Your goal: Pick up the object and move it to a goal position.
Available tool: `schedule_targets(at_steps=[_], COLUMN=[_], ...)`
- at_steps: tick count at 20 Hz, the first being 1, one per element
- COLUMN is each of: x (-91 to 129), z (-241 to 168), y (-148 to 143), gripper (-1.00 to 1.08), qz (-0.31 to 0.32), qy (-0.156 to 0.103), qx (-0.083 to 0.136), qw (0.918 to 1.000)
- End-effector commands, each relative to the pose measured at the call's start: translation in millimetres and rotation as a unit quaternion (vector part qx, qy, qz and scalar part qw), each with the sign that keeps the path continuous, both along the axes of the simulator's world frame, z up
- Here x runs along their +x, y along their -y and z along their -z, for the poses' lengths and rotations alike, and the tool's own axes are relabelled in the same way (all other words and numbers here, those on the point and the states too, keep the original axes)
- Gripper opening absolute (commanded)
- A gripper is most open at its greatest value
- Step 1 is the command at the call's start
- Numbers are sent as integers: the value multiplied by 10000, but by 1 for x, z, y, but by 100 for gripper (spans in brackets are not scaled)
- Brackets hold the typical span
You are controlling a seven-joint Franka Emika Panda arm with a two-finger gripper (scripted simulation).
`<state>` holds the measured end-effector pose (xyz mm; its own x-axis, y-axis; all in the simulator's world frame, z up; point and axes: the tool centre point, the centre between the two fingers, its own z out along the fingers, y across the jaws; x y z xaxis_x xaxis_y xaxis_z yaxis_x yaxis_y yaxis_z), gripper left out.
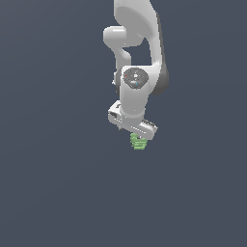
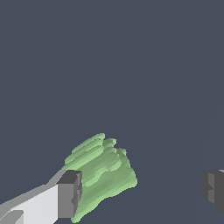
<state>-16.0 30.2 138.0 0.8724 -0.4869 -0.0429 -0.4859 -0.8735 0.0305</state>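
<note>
The object [image 1: 139,142] is a small light-green ridged piece just under the white gripper [image 1: 140,135] in the exterior view. In the wrist view the object [image 2: 103,175] lies between the two dark fingertips, right against one fingertip [image 2: 69,194]. A wide gap separates it from the other fingertip [image 2: 213,187]. The gripper [image 2: 141,192] is open, with its jaws far wider apart than the object. Whether the near finger touches the object I cannot tell for sure. The arm hides the upper part of the object in the exterior view.
A plain dark grey-blue surface [image 1: 58,193] fills the rest of both views. The white arm [image 1: 137,48] comes down from the upper middle of the exterior view. No other objects and no goal marker show.
</note>
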Motion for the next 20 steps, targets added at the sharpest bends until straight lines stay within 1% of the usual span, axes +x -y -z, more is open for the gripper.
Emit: schedule_targets(at_steps=[1,5,10,15,20], x=[0,-1,-1,-2,-3], z=[2,4,7,10,13], y=[-3,-9,-15,-22,-28], gripper=[100,100,100,100,100], qz=[319,815,1433,2046,2652], qy=[17,42,73,104,135], qx=[-12,-30,-49,-66,-80], qw=[9995,9967,9896,9788,9641])
